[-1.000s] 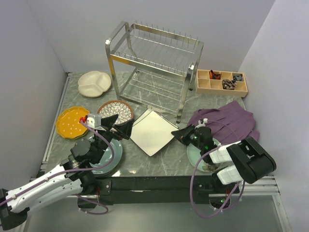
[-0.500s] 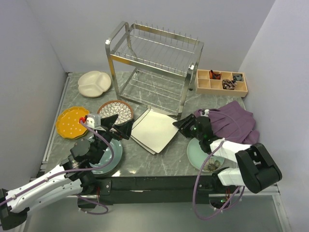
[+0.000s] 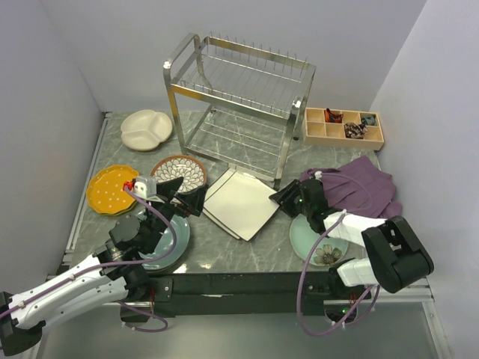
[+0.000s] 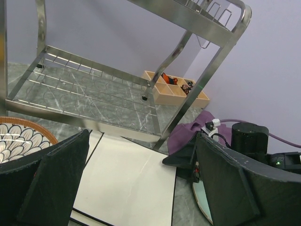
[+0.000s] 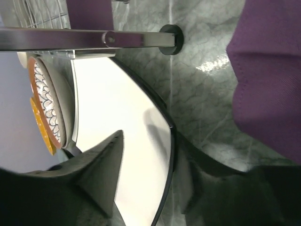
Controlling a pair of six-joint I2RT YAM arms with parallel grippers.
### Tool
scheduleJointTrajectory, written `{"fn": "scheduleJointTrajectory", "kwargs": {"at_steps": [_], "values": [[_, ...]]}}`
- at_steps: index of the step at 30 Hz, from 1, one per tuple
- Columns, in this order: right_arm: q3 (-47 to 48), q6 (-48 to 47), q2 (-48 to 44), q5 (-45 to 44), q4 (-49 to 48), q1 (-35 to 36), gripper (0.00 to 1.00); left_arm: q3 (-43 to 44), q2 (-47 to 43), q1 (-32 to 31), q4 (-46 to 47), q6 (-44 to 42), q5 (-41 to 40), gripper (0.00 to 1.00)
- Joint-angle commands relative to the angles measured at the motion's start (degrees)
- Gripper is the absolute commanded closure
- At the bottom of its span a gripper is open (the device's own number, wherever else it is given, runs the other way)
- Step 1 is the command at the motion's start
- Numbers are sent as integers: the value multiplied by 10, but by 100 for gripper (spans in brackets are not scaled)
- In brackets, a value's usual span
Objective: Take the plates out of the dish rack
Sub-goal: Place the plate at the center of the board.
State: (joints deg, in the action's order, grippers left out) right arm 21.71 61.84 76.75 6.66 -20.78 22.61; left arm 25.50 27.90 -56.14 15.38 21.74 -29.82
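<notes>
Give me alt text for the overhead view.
The bare dish rack stands behind plates lying flat on the table. The right gripper is open at the edge of the white square plates; the left gripper hangs open.

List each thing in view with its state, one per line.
dish rack, upright, both tiers empty.
white square plates, stacked flat on the table.
left hand, open, empty.
right hand, open, astride the square plates' edge.
purple cloth, crumpled.
pale green plate, lying flat.
wooden tray, some compartments filled.
</notes>
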Motion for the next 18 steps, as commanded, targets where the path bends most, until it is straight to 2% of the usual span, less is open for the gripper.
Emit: {"fn": "scheduleJointTrajectory", "kwargs": {"at_steps": [1,4,12,18], "values": [[38,-21,-7,-10,9,-2,43,-2,0,-2,19,-6,3,1],[50,-29,-19,-29,53,-2,40,-2,0,-2,19,-6,5,1],[52,-16,-26,-53,121,-2,44,0,3,-2,18,-6,5,1],[40,-12,-55,-63,121,-2,51,0,3,-2,17,-6,5,1]]}}
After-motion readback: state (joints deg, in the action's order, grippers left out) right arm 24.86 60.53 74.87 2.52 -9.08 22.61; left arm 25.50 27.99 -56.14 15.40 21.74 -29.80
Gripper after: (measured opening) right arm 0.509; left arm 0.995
